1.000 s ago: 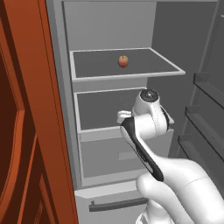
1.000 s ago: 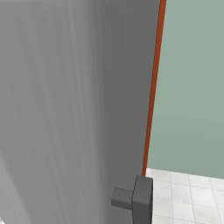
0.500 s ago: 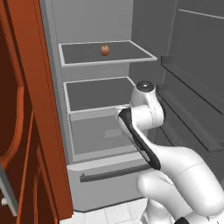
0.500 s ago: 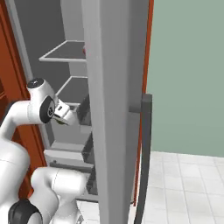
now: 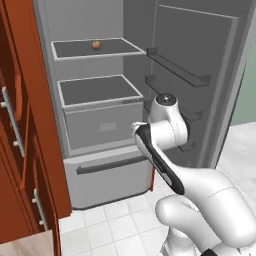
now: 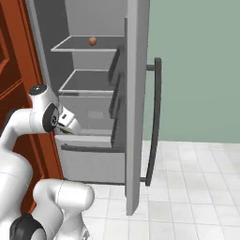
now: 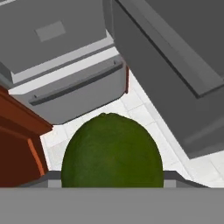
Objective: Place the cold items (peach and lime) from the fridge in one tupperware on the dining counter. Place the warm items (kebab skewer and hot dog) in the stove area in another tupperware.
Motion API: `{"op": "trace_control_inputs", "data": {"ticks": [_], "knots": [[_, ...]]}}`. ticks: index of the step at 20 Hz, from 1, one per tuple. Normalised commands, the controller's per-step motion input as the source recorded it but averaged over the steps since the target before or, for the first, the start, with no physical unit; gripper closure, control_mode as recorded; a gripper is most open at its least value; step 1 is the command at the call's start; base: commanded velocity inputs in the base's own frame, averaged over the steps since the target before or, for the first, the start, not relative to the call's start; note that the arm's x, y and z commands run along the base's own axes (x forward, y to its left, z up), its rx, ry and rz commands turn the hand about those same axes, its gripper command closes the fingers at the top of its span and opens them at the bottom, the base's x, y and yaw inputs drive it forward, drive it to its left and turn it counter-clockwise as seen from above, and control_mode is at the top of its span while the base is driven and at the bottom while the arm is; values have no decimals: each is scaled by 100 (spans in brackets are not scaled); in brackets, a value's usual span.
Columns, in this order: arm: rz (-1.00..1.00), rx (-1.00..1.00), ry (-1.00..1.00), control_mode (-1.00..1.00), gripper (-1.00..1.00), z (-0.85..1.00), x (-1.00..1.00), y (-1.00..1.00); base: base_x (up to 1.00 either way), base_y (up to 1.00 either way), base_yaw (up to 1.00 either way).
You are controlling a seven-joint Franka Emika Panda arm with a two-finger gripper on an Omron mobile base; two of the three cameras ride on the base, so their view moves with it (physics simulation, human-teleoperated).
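One fridge (image 5: pixel 100 125) is standing open, and one peach (image 5: pixel 96 45) is sitting on its top shelf, well above the drawers; in the right base view the same peach (image 6: pixel 93 41) is showing toward the back of that shelf, with the fridge's door (image 6: pixel 136 108) edge-on and its dark handle running upright. One lime (image 7: pixel 112 151) is sitting large and close between the fingers in the hand view, above the white floor tiles (image 7: pixel 144 113) before the fridge's bottom drawer; being round, it is showing no long axis. The gripper (image 6: pixel 71 125) is holding the lime with its fingers spread fairly wide around it.
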Motion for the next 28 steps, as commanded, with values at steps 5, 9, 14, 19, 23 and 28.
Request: {"op": "trace_control_inputs", "data": {"ticks": [5, 9, 14, 19, 23, 28], "knots": [[0, 0, 0, 100, 100, 0, 0, 0, -100, 2, -19], [0, 0, 0, 100, 100, 0, 0, 0, -100, 0, -26], [0, 0, 0, 100, 100, 0, 0, 0, -100, 0, -27], [0, 0, 0, 100, 100, 0, 0, 0, -100, -10, -2], [0, 0, 0, 100, 100, 0, 0, 0, -99, -33, -12], [0, 0, 0, 100, 100, 0, 0, 0, -52, -22, -70]]}}
